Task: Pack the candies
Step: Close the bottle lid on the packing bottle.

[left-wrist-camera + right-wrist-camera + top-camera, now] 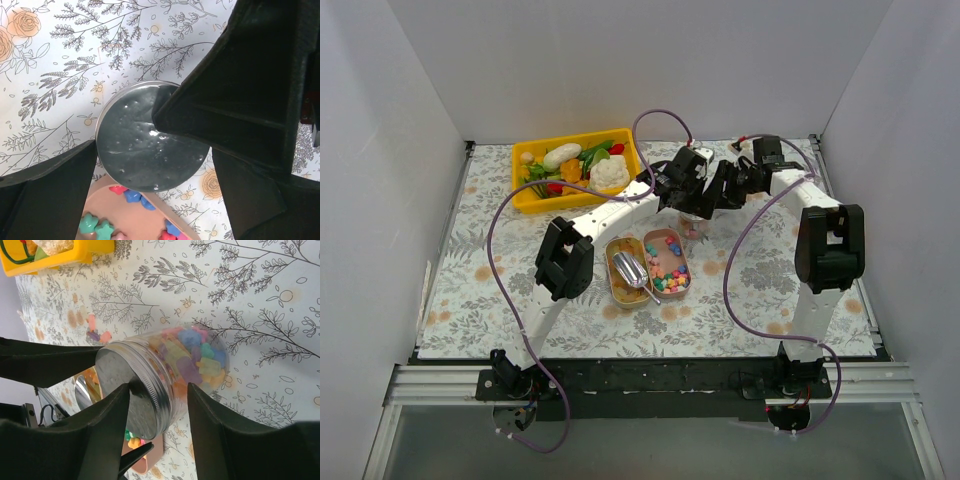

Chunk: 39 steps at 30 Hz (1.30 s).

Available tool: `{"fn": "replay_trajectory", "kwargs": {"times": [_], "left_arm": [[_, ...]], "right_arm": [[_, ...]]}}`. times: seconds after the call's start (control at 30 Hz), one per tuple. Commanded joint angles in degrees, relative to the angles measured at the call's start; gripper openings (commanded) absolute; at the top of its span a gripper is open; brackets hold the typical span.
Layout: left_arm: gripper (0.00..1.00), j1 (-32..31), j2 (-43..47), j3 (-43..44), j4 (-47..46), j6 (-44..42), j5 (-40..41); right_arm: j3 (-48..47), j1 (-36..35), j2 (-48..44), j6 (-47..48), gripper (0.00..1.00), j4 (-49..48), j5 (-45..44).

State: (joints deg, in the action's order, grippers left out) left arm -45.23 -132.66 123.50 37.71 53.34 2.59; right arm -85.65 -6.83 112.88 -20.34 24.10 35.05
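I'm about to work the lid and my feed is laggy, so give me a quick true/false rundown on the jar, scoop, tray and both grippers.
1. The jar already holds candies. True.
2. The left gripper has a finger on either side of the metal lid. True.
3. The scoop lies on the bare table mat. False: it rests in the tin of yellow-orange sweets.
4. The right gripper hangs clear of the jar. False: its fingers are right at the jar, one tip over the lid and the other over the body.
5. The yellow tray sits at the table's right side. False: it is at the far left.
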Motion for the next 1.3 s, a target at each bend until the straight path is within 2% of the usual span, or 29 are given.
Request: {"fn": "replay_trajectory", "kwargs": {"times": [0.0, 0.07, 0.23, 0.5, 0.57, 0.67, 0.73, 0.77, 0.8, 0.87, 1.07, 1.27], "left_arm": [[0.98, -0.1, 3.5, 1.1, -1.0, -0.1, 1.3], [0.98, -0.1, 3.8, 0.7, -0.8, 0.1, 1.5], [0.98, -0.1, 6.1, -3.2, -2.5, -0.3, 1.6], [0.98, 1.2, 11.4, -9.9, -6.8, 1.0, -2.0], [0.98, 1.9, 12.7, -14.1, -8.5, 1.4, -2.5], [0.98, 2.6, 15.4, -21.0, -13.9, 1.7, -5.9], [0.98, 2.7, 17.9, -25.7, -20.9, 1.2, -6.8], [0.98, 2.8, 18.7, -30.0, -23.4, 0.6, -6.8], [0.98, 2.8, 19.4, -31.8, -27.8, 0.4, -7.2], [0.98, 2.8, 20.3, -34.5, -30.6, -0.6, -7.4], [0.98, 2.8, 20.4, -36.9, -33.1, -1.7, -11.4], [0.98, 2.8, 20.0, -38.6, -35.0, -2.9, -15.3]], "right_arm": [[-1.7, -1.5, -0.3, 1.8, 0.54, 2.2, -3.3], [-1.4, -1.7, -0.4, 1.0, 0.48, 2.2, -4.6], [0.3, -2.0, -1.3, -2.1, 0.44, 1.4, -8.5], [1.8, -2.3, -3.0, -2.5, 0.42, 1.4, -10.0], [2.4, -2.6, -3.1, -2.1, 0.42, 1.4, -9.9], [3.3, -3.2, -3.6, -2.2, 0.42, 1.5, -10.3], [3.7, -3.5, -4.1, -2.9, 0.42, 1.4, -11.2], [3.9, -3.6, -4.2, -4.1, 0.42, 1.7, -11.8], [4.3, -3.7, -4.7, -5.1, 0.42, 2.3, -12.5], [5.1, -3.9, -5.4, -8.0, 0.42, 2.1, -14.2], [9.6, -4.7, -10.3, -14.1, 0.40, 0.2, -17.7], [12.1, -5.9, -14.3, -19.1, 0.39, 2.8, -22.5]]}}
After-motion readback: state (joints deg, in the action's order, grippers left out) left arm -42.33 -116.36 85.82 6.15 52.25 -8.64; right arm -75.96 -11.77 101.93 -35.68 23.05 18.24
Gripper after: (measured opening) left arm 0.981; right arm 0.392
